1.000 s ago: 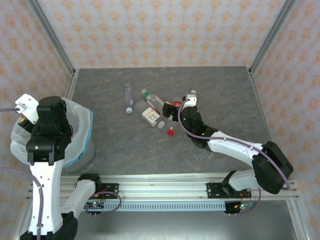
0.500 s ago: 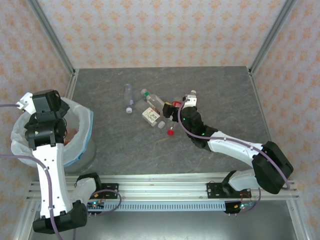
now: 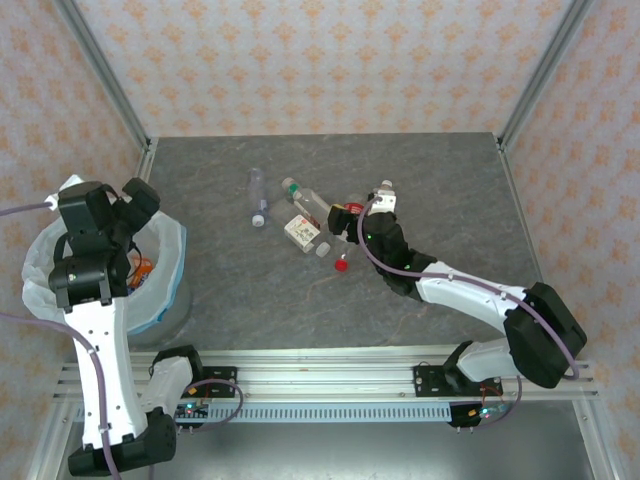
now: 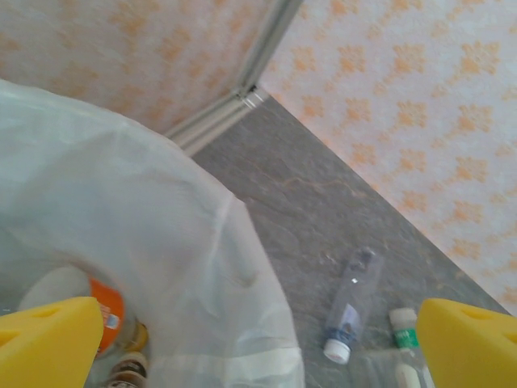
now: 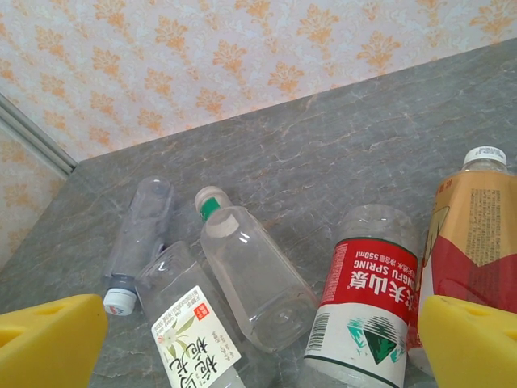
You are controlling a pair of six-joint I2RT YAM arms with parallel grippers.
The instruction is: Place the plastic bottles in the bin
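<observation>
Right gripper [image 5: 258, 347]: jaws spread, empty, low before plastic bottles [image 3: 300, 215] clustered mid-tabletop | Left gripper [image 4: 258, 347]: spread, empty, over bin [image 3: 176, 243] at left edge | Judged best: straddle red-labelled bottle [image 5: 367, 299] across its body, sparing crowded neighbours.

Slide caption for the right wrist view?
Right gripper, jaws open, poised over bottles clustered on the grey table.

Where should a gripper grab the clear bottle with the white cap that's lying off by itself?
Across its mid-body, coming from above. The bottle lies flat on the table, cap toward the near edge, apart from the other bottles, so the jaws can probably straddle its slim barrel from either long side.
</observation>
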